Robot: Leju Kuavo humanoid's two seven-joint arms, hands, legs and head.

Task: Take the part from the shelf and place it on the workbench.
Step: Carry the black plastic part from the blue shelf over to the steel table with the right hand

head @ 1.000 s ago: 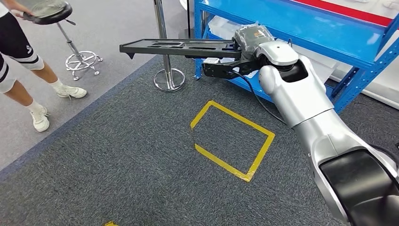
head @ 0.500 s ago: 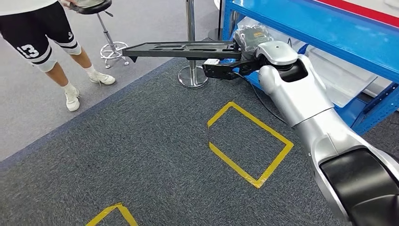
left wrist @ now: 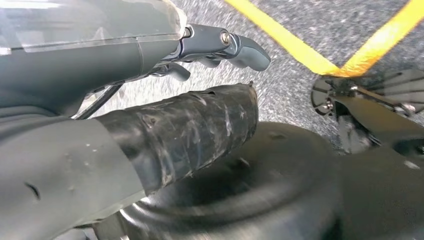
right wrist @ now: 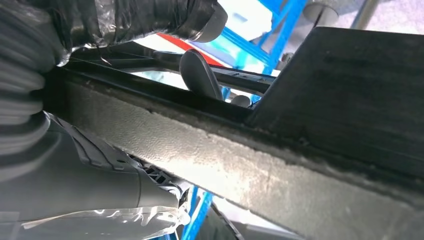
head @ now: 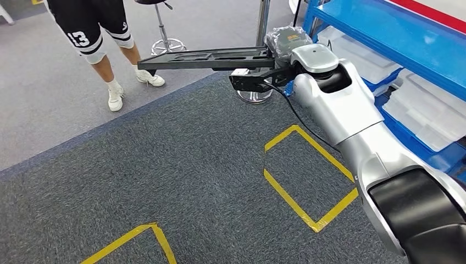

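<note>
Right hand [head: 281, 48] grips the black part [head: 203, 58] by one end — level above grey carpet [head: 165, 181].

From my right wrist camera I see the right hand [right wrist: 90, 60] closed on the part [right wrist: 260, 165], a long black piece with a rough, grainy edge that runs slantwise across the picture. The taped thumb [right wrist: 165, 15] lies over one side of it, and a dark finger [right wrist: 197, 75] pokes through an opening in its frame. The grey ribbed cover [right wrist: 20, 100] of the wrist crowds the edge nearest the camera, with crinkled clear wrap [right wrist: 115, 217] below it. Past the part I make out the blue shelf [right wrist: 280, 30] bars, a red strip and something pale on it, all blurred.
</note>
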